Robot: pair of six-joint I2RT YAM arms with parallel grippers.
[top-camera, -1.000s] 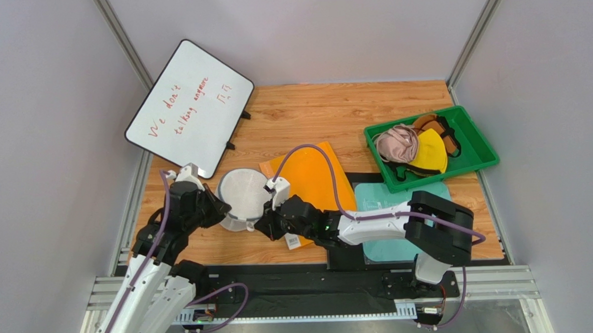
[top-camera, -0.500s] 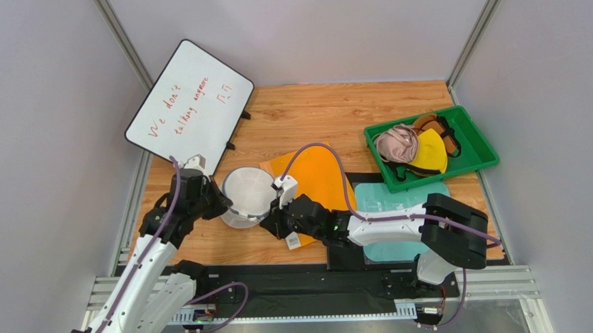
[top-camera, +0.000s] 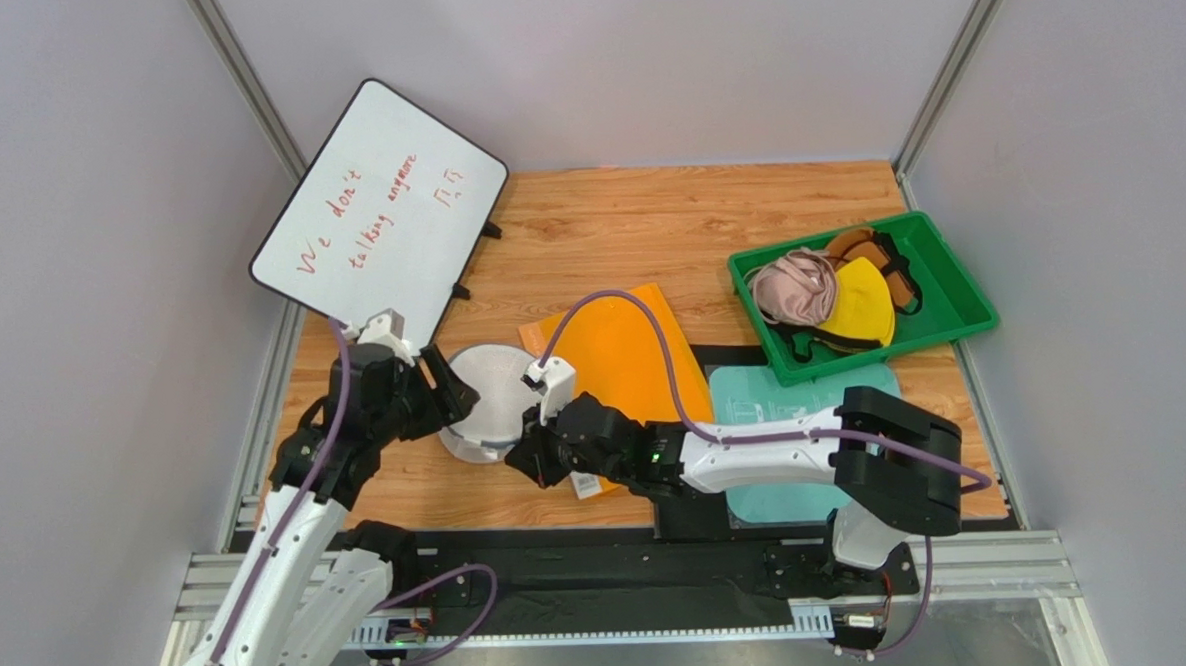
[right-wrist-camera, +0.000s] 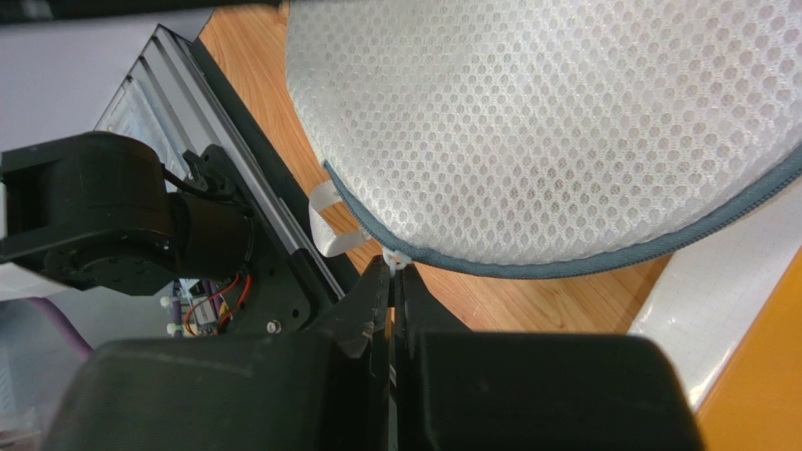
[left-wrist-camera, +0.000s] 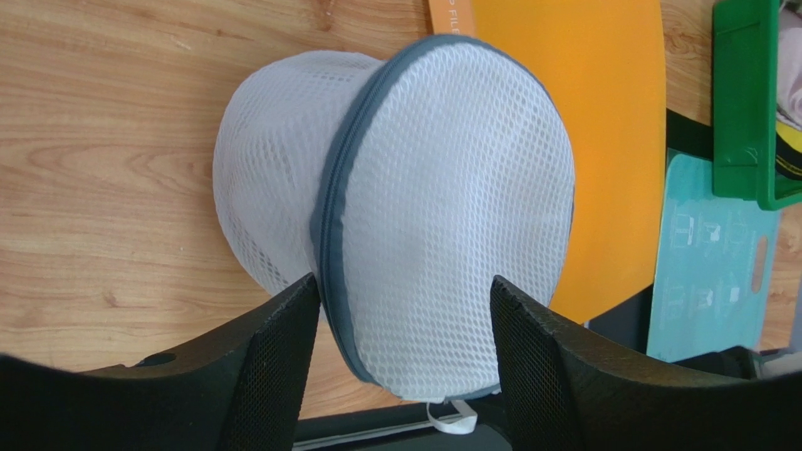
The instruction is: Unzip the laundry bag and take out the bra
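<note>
The laundry bag (top-camera: 485, 398) is a white mesh drum with a grey zipper rim, tipped on its edge on the wooden table. My left gripper (top-camera: 445, 391) is open, and its fingers straddle the bag's near rim (left-wrist-camera: 442, 188) without pinching it. My right gripper (right-wrist-camera: 392, 271) is shut on the small white zipper pull (right-wrist-camera: 396, 256) at the rim's lowest point, just below the bag (right-wrist-camera: 546, 122). No colour shows through the mesh. A mustard-brown bra (top-camera: 856, 244) lies in the green tray.
The green tray (top-camera: 956, 295) at the back right also holds a yellow bra (top-camera: 861, 304) and a pink one (top-camera: 793, 285). An orange sheet (top-camera: 630, 354) and a teal mat (top-camera: 760, 394) lie right of the bag. A whiteboard (top-camera: 376, 208) leans at the back left.
My left gripper, shut on the bag's rim before, has opened. The bag has shifted slightly left and tilted. My right gripper stays shut on the zipper pull.
</note>
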